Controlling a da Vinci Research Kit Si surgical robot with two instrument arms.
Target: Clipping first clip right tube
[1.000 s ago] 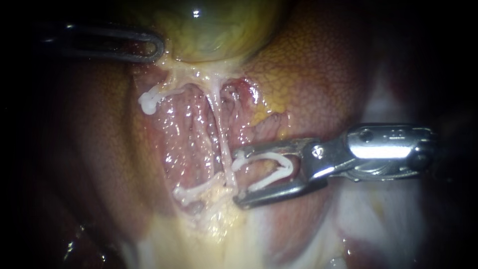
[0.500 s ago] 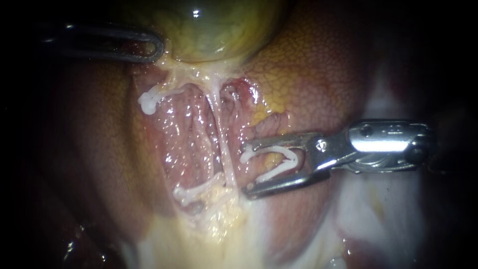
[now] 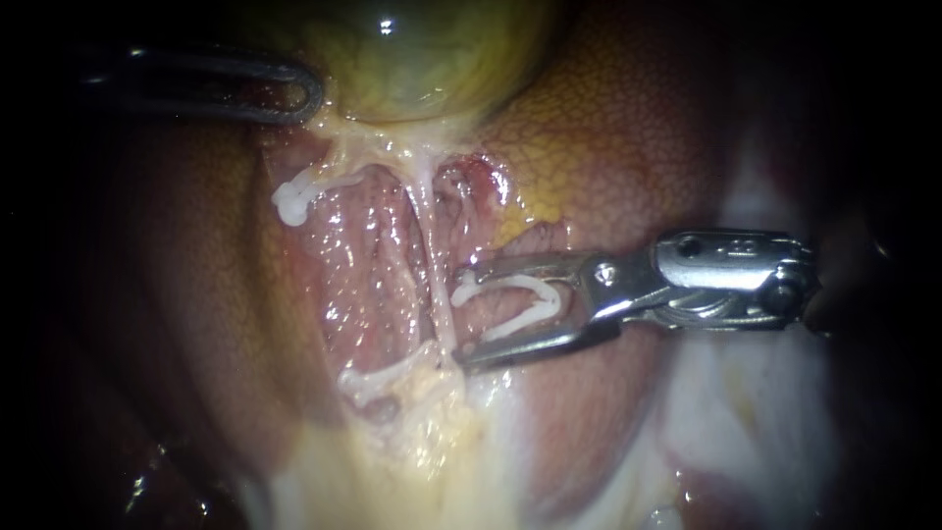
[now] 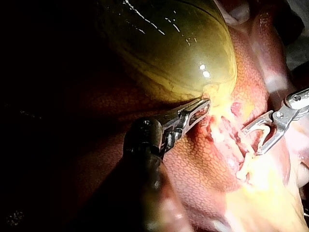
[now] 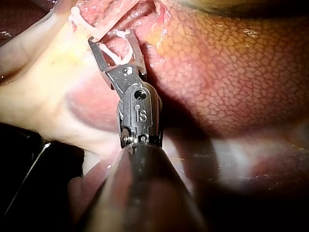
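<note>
– Jaws on our right instrument (image 3: 457, 316) stand apart. They hold the white clip (image 3: 525, 285) between them, one leg against each jaw.
– Where is the right tube (image 3: 437, 290)?
– Just ahead of the jaw tips. It is thin and pale, and it runs down from the gallbladder (image 3: 422, 49) beside the liver (image 3: 628, 147). So it lies across the mouth of the jaws, like a bar across a door.
– Is it inside the clip?
– Not yet, we think. It sits at the tips, closest to the lower one.
– Which instrument is nearer?
– Our right one. Our left instrument (image 3: 312, 98) is well apart, up at the gallbladder's edge. We cannot tell if it holds anything.
– Do all views show this?
– No. Only the endoscope and right wrist views show the tube crossing the jaws. The right wrist view looks along the shaft and shows the clip sitting snug, and the tube is a pale band just past the jaw tips there. We judge the jaws must slide forward over the tube.
</note>
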